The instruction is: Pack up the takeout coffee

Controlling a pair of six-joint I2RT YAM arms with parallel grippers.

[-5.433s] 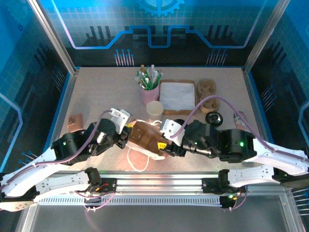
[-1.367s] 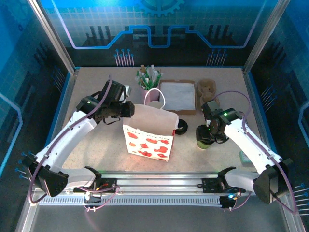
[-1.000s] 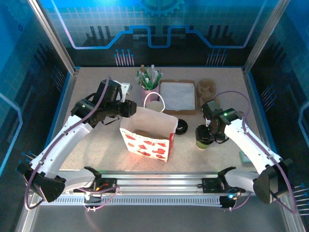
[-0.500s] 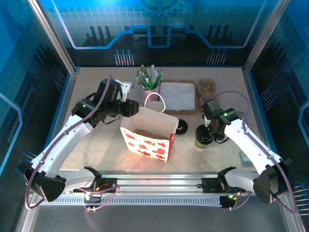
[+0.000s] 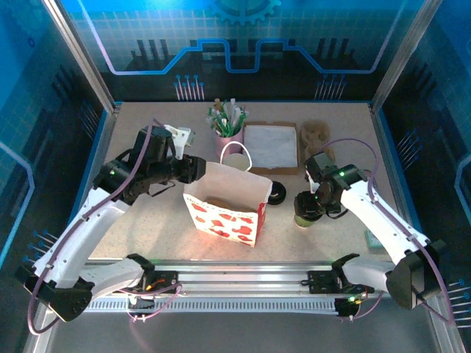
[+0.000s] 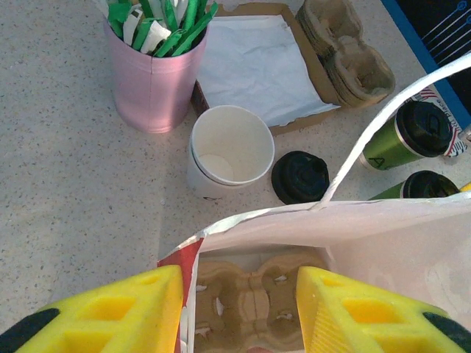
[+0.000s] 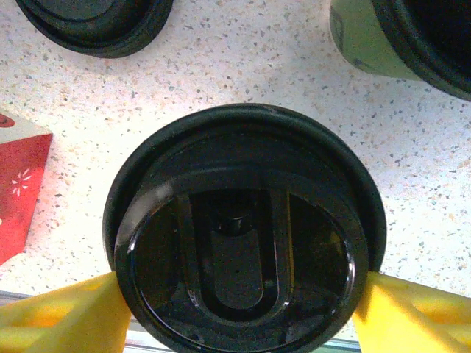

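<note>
Where the speckled beige table (image 6: 66, 184) lies closest to the arm bases, we see a white paper bag with red prints (image 5: 224, 213) standing upright with its mouth open. A brown moulded-pulp cup carrier (image 6: 250, 312) lies flat on its bottom, and the bag's white strap handle (image 6: 383, 118) arches over the far rim.

To the right of the bag, the right gripper (image 7: 239, 283) clasps a black-lidded green cup (image 7: 239, 220). We see one yellow finger (image 7: 59, 312) pressed at each side of it, and the cup is held upright just above the table. A second green cup with a black lid (image 6: 383, 147) stands just beyond it.

At the bag's back left corner hangs the left gripper (image 5: 195, 168). Its jaws are partly open, and between them we look straight down onto the carrier. We see nothing held in them.

Just past the bag's far rim a low round black plastic lid (image 6: 300, 176) lies on the table. Beside it on the left stands the plain white tapered paper cup (image 6: 228, 151), upright, open-topped and outside the bag, with no gripper touching it.

Behind that cup on the left is a pink cup (image 6: 151, 84) filled with green-and-white sticks (image 6: 165, 22). To the right of the pink cup a brown cardboard tray (image 6: 307, 66) holds a white paper napkin (image 6: 250, 66). Farther right sits a stack of brown pulp carriers (image 6: 346, 44).
</note>
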